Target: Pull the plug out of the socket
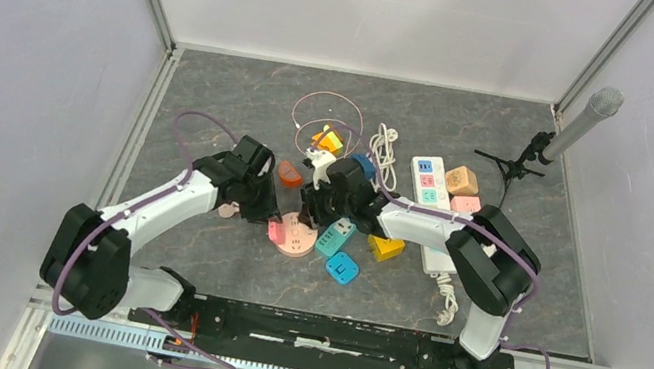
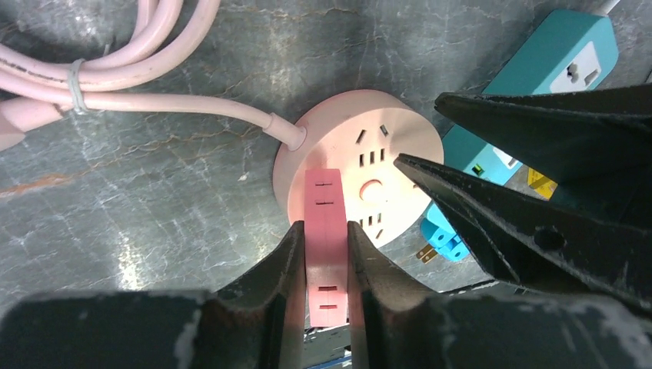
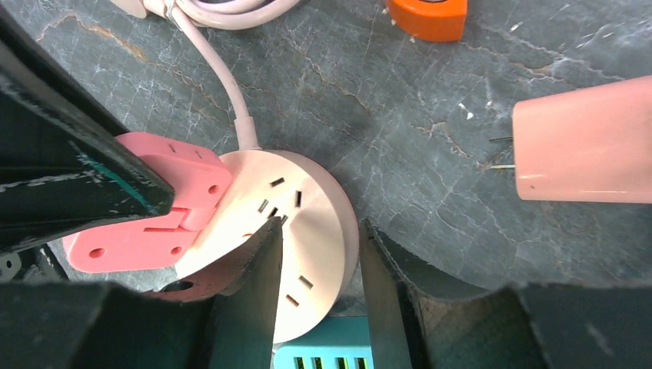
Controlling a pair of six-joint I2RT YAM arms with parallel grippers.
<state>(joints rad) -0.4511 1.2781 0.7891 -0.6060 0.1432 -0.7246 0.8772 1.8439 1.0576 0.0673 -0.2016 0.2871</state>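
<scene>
Top view: my left gripper (image 1: 273, 224) and right gripper (image 1: 309, 217) meet over the round pink socket (image 1: 300, 243), which lies mid-table (image 1: 215, 104) among other adapters.

Left wrist view: my left fingers (image 2: 288, 261) are clamped on both sides of the darker pink plug (image 2: 326, 192), which sits at the socket's edge. I cannot tell whether its pins are seated. A teal power strip (image 2: 553, 61) lies just beyond.

Right wrist view: my right fingers (image 3: 265, 261) straddle the socket's rim, one over the face, one outside the wall. I cannot tell whether they press. A pale pink adapter (image 3: 584, 150) lies apart, pins showing.
</scene>
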